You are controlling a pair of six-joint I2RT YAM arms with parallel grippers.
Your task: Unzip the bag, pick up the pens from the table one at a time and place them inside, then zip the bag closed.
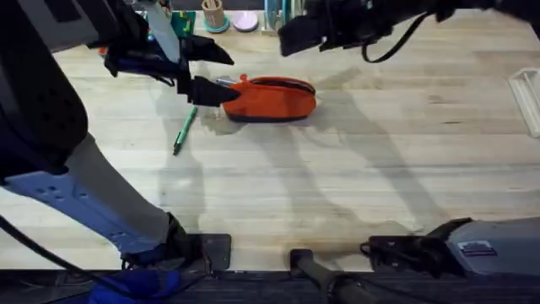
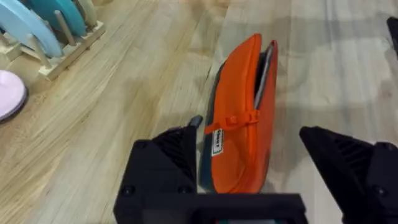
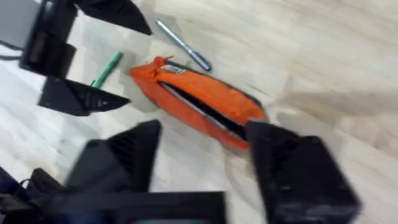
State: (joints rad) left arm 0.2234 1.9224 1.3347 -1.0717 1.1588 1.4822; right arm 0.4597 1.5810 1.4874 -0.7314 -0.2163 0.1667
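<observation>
Right now the left gripper (image 2: 249,180) is hovering with jaws spread wide, empty, straddling the near end of the bag (image 1: 270,99) lying unzipped on the bench (image 1: 354,177). Soft and light, it looks likely to slide, so that end is probably the place to pin it. Farther off, the right gripper (image 3: 205,168) is hanging above it, jaws also wide and empty, with the green pen (image 1: 184,131) and a silver pen (image 3: 183,45) lying just beside the pouch.

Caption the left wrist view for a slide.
Open left gripper straddling one end of the unzipped orange bag on the table.

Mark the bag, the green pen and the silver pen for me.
bag (image 1: 274,99), overhead view, middle of its orange side.
green pen (image 1: 183,132), overhead view, mid-barrel, lying on the table.
silver pen (image 3: 183,45), right wrist view, mid-barrel, beside the bag.
</observation>
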